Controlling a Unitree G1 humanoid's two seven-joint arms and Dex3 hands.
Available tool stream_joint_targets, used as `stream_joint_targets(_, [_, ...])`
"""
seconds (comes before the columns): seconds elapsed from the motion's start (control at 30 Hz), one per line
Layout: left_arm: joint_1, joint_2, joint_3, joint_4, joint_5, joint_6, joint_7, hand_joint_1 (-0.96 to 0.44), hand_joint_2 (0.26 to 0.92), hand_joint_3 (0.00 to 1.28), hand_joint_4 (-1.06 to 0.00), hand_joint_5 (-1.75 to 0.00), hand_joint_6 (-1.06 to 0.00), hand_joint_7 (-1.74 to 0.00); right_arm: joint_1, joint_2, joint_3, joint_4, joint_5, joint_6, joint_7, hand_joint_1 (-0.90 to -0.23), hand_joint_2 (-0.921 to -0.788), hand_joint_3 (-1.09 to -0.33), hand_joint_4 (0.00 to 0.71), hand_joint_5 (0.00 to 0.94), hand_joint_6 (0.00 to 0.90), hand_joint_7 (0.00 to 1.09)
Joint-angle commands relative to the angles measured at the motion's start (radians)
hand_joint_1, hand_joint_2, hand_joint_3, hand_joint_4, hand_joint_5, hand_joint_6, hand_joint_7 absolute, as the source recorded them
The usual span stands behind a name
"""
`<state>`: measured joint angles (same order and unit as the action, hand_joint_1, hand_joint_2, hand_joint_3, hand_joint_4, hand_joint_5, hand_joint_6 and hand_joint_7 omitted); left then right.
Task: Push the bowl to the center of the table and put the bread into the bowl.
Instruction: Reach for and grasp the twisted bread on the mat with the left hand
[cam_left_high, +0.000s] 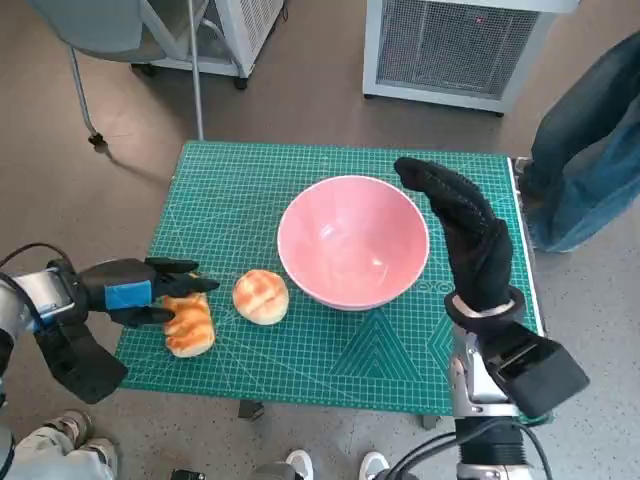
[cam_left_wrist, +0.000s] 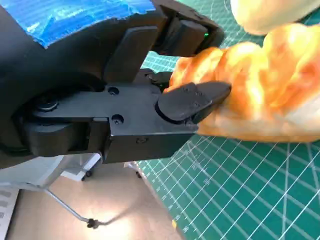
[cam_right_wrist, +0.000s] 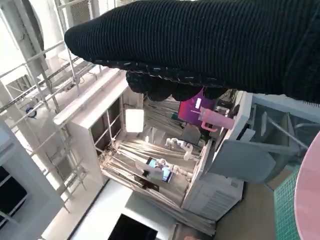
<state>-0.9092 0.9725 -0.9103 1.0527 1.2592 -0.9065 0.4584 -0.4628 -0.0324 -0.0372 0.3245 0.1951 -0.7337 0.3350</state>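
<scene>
With the pink plastic bowl (cam_left_high: 352, 240) sitting near the green tabletop's (cam_left_high: 400, 355) middle, the left hand (cam_left_high: 135, 291) closes its fingers (cam_left_wrist: 192, 100) around the elongated golden bread roll (cam_left_high: 189, 322) at the near left, calling next for a lift toward the bowl, while the gloved right hand (cam_left_high: 465, 235) hovers empty, fingers apart.

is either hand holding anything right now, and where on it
The left hand grips the long bread at its end nearest the table's left edge; the right hand holds nothing.

Round bun (cam_left_high: 261, 296) between loaf (cam_left_high: 190, 323) and bowl (cam_left_high: 352, 241)
</scene>
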Motion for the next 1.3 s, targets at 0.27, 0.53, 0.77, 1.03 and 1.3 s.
stream_joint_targets(0.27, [-0.022,0.062,0.033,-0.066,-0.005,-0.080,-0.035,-0.58,0.674,0.00,-0.12,-0.01,-0.19,-0.02,0.025,0.005,0.002,0.003,0.006,0.010,-0.002,-0.610,-0.921,-0.805,0.224,0.006,-0.001,0.60])
stream_joint_targets(0.53, [-0.035,0.132,0.102,-0.176,-0.024,-0.110,-0.063,-0.51,0.692,0.01,-0.16,-0.02,-0.24,-0.03,0.028,0.010,0.008,-0.010,0.000,0.019,-0.008,-0.610,-0.921,-0.803,0.227,0.007,-0.001,0.60])
stream_joint_targets(0.77, [-0.032,0.177,0.171,-0.241,-0.047,-0.148,-0.109,-0.48,0.700,0.01,-0.17,-0.01,-0.25,-0.03,0.032,0.014,0.009,-0.009,-0.005,0.015,-0.008,-0.612,-0.921,-0.802,0.228,0.008,-0.001,0.60])
stream_joint_targets(1.03, [-0.031,0.201,0.195,-0.273,0.010,-0.141,-0.065,-0.53,0.691,0.00,-0.20,-0.01,-0.26,-0.02,0.028,0.018,0.009,0.005,-0.006,0.011,-0.006,-0.610,-0.921,-0.798,0.230,0.008,-0.001,0.60])
stream_joint_targets(1.3, [-0.041,0.208,0.214,-0.267,0.033,-0.148,-0.030,-0.62,0.683,0.00,-0.21,-0.01,-0.26,-0.01,0.026,0.019,0.008,0.017,-0.005,0.004,-0.004,-0.601,-0.921,-0.799,0.231,0.008,-0.001,0.60])
